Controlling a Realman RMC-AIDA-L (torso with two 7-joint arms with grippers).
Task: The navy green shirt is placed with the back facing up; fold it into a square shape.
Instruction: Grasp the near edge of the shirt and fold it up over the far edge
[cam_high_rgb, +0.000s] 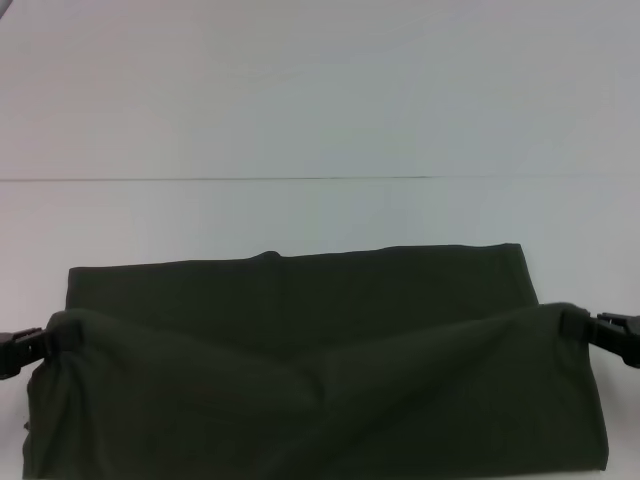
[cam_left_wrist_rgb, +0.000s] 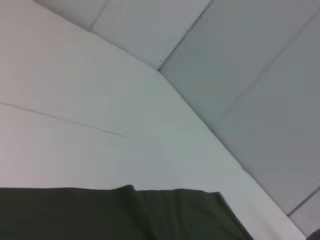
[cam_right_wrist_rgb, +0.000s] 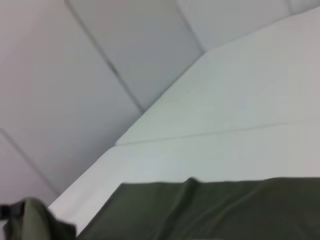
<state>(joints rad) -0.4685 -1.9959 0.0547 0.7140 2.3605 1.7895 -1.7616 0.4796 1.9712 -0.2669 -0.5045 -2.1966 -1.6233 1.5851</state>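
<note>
The navy green shirt (cam_high_rgb: 300, 350) lies across the near part of the white table, its far part flat and its near edge raised into a sagging fold. My left gripper (cam_high_rgb: 42, 343) is shut on the raised edge at the shirt's left side. At the right side, my right gripper (cam_high_rgb: 578, 324) is shut on the same edge at about equal height. The cloth droops between them. The left wrist view shows the flat far part of the shirt (cam_left_wrist_rgb: 100, 215). The right wrist view shows the shirt (cam_right_wrist_rgb: 210, 210) and, farther off, the left gripper (cam_right_wrist_rgb: 20, 212) holding cloth.
The white table (cam_high_rgb: 320, 120) stretches far beyond the shirt, with a thin seam line (cam_high_rgb: 250, 179) across it. Grey panelled walls (cam_left_wrist_rgb: 250, 75) stand past the table's edges in both wrist views.
</note>
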